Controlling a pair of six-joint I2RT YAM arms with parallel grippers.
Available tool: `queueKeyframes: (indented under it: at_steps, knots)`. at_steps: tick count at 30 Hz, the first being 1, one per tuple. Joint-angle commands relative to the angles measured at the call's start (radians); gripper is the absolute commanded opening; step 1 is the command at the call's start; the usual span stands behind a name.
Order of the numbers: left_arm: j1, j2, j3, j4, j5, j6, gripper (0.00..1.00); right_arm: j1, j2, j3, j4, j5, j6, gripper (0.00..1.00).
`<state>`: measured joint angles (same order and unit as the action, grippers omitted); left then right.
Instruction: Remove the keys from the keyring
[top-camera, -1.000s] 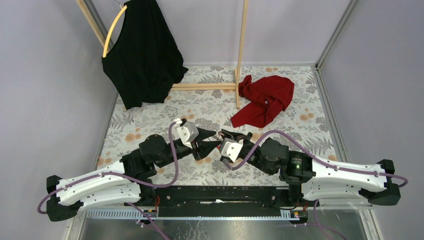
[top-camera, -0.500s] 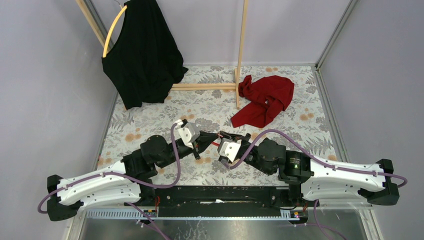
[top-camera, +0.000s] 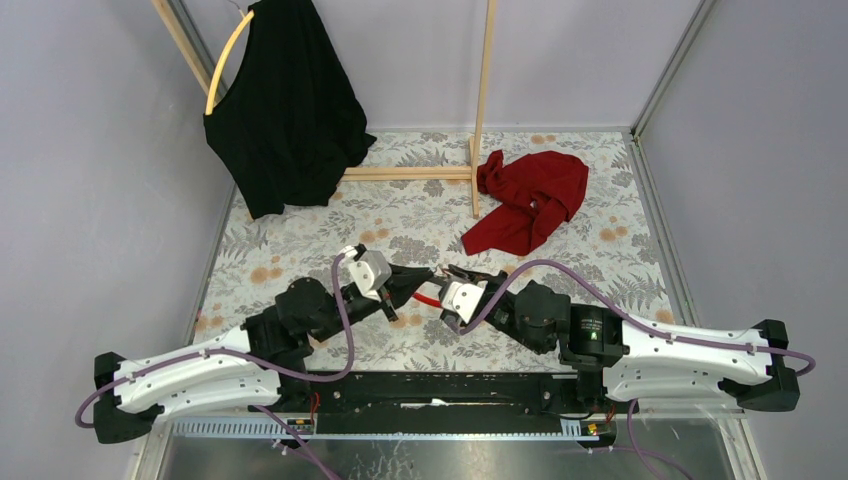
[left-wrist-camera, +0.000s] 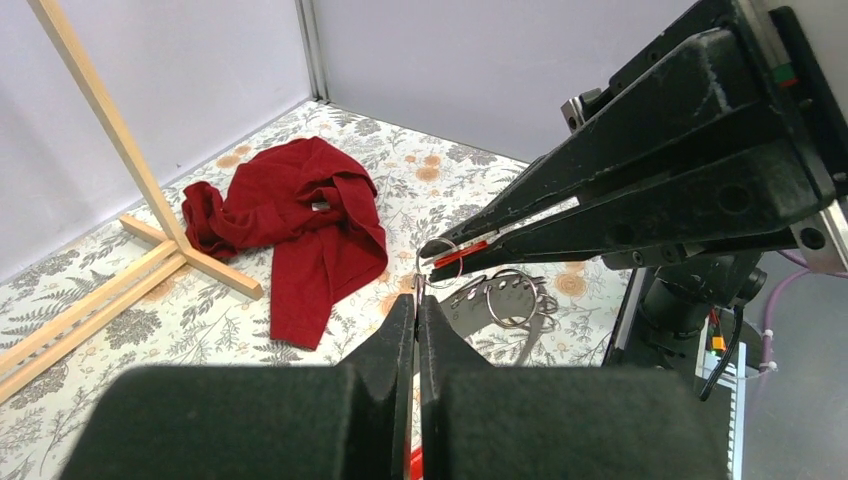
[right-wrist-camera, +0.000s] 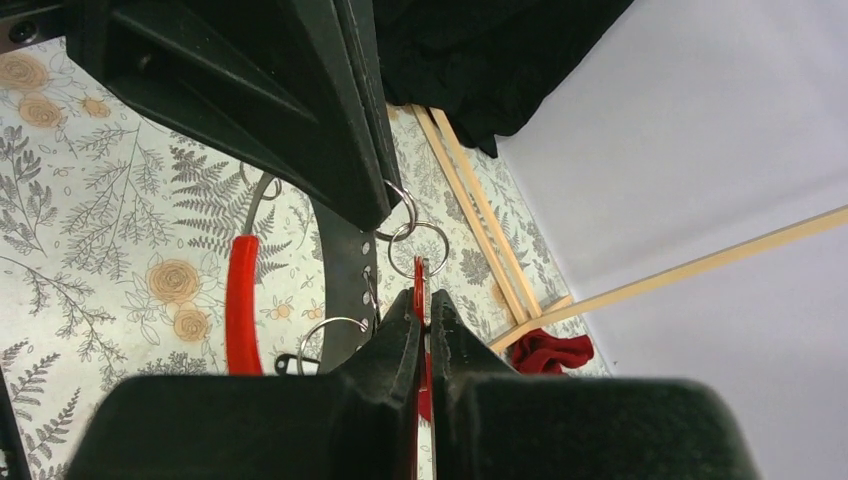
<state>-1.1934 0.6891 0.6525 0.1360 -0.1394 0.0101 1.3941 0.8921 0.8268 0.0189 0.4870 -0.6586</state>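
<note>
Small silvery rings are seen hung just under the tips of the right gripper (top-camera: 448, 271), over the middle of the table towards its near edge; no keys can be made out. A larger wire ring (left-wrist-camera: 510, 300) is hung among them. The keyring (right-wrist-camera: 242, 300) is shown in the right wrist view as a thin grey loop with a bright red section, hung below and between the two grippers; whether it is touching the table cannot be told. A black oblong piece (right-wrist-camera: 343, 270) with small holes is hung just beside it.

The right gripper is clamped tight on a thin red tag (right-wrist-camera: 418, 272), around which a second small ring (right-wrist-camera: 418, 237) is seen. That ring is linked to a first small ring (right-wrist-camera: 400, 203), which appears to be pinched at the tip of the left gripper (top-camera: 431, 272), whose fingers are pressed together. The two grippers are pointed tip to tip, nearly touching, and both arms are stretched high over the flowered table cover (top-camera: 300, 240).

Further back, a crumpled red cloth (top-camera: 530, 200) is laid on the table beside the foot of a wooden rack (top-camera: 482, 100). A black garment (top-camera: 285, 110) is hung on a yellow hanger hoop (top-camera: 225, 60) at the back left.
</note>
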Motion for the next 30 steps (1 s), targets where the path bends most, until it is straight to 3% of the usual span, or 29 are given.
queueKeyframes:
  at_steps: [1, 7, 11, 13, 18, 30]
  knots:
    - [0.002, -0.037, -0.032, 0.093, -0.056, 0.017, 0.00, 0.002, -0.035, -0.008, 0.007, 0.073, 0.042, 0.00]
    - [0.000, -0.075, -0.085, 0.201, -0.012, 0.034, 0.00, 0.002, -0.008, -0.021, 0.014, 0.088, 0.043, 0.00]
    - [-0.001, -0.074, -0.089, 0.183, -0.004, 0.033, 0.01, 0.002, 0.012, 0.009, 0.035, 0.125, -0.022, 0.00]
    - [0.000, -0.074, -0.091, 0.168, -0.014, 0.024, 0.20, 0.002, 0.012, 0.023, 0.055, 0.119, -0.065, 0.00]
    - [0.000, -0.059, -0.074, 0.130, -0.039, 0.023, 0.33, 0.002, 0.017, 0.047, 0.068, 0.035, -0.158, 0.00]
    - [0.000, -0.038, 0.008, 0.056, 0.026, 0.092, 0.37, 0.002, 0.009, 0.098, -0.007, -0.055, -0.186, 0.00]
